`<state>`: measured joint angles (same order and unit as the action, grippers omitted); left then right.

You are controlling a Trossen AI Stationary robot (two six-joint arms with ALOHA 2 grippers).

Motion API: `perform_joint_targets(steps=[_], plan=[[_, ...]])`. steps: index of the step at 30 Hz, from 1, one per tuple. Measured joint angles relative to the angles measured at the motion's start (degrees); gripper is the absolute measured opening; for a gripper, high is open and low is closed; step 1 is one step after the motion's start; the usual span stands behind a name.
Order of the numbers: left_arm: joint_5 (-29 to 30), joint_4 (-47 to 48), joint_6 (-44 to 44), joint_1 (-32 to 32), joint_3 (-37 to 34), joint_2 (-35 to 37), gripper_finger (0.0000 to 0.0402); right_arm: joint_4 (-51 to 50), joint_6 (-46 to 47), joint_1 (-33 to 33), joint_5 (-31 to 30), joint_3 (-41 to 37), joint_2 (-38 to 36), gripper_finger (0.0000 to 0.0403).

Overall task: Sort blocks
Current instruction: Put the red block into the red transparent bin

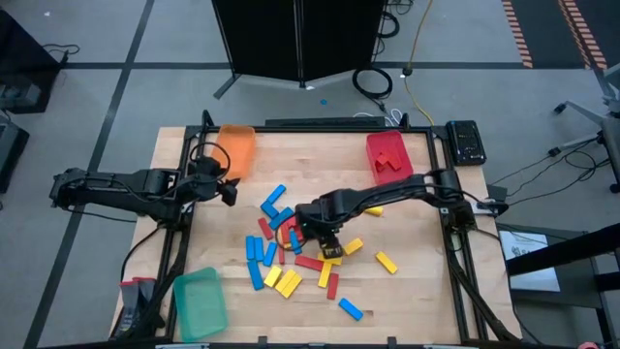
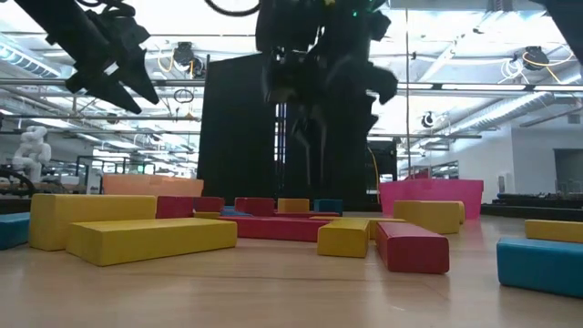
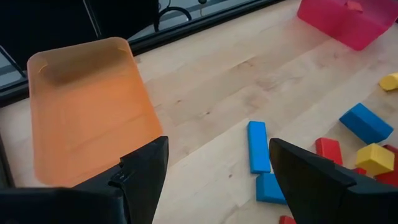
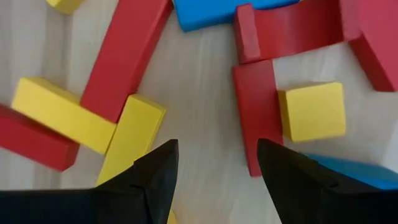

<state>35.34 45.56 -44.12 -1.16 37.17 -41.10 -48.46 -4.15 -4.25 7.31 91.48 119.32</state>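
- Hovering over the middle of the worktop, right gripper [image 1: 325, 242] is pointing straight down into the block pile, its arm reaching in from the right edge.
- Right fingers [image 4: 155, 177] are standing spread, pinching nothing; bare wood is showing between them.
- Blocks [image 1: 291, 254] are lying scattered across the worktop's centre and toward the near edge, long axes pointing every which way.
- Red block [image 4: 256, 115] is lying just beside one right fingertip, long axis running along the fingers' direction; yellow cube-like block [image 4: 312, 112] is touching its side.
- Yellow block [image 4: 132, 137] is sitting near the other fingertip, tilted diagonally, its end touching a second yellow block [image 4: 62, 115] lying crosswise.
- Left gripper [image 1: 229, 192] is hanging in the air near the left edge, beside the orange tray [image 1: 236, 147], arm stretching in from the left.
- Left fingers [image 3: 146, 171] are also standing spread, holding nothing; a blue block [image 3: 258, 146] is lying beyond them, long axis pointing away from the gripper.
- Red tray [image 1: 389, 155] is sitting at the far right corner, green tray [image 1: 200, 302] at the near left corner.
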Motion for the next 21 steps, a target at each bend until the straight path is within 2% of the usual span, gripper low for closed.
perform_joint_targets(steps=[11,21], plan=[[0.0,0.61,0.03,0.01,0.0,-0.02,0.0285,0.55,-1.6,1.48,-0.18,0.26,3.93,0.0217],[0.32,0.62,0.05,-0.01,0.0,-0.02,0.0285,-0.03,-2.06,2.86,-3.27,0.07,-0.51,0.0217]])
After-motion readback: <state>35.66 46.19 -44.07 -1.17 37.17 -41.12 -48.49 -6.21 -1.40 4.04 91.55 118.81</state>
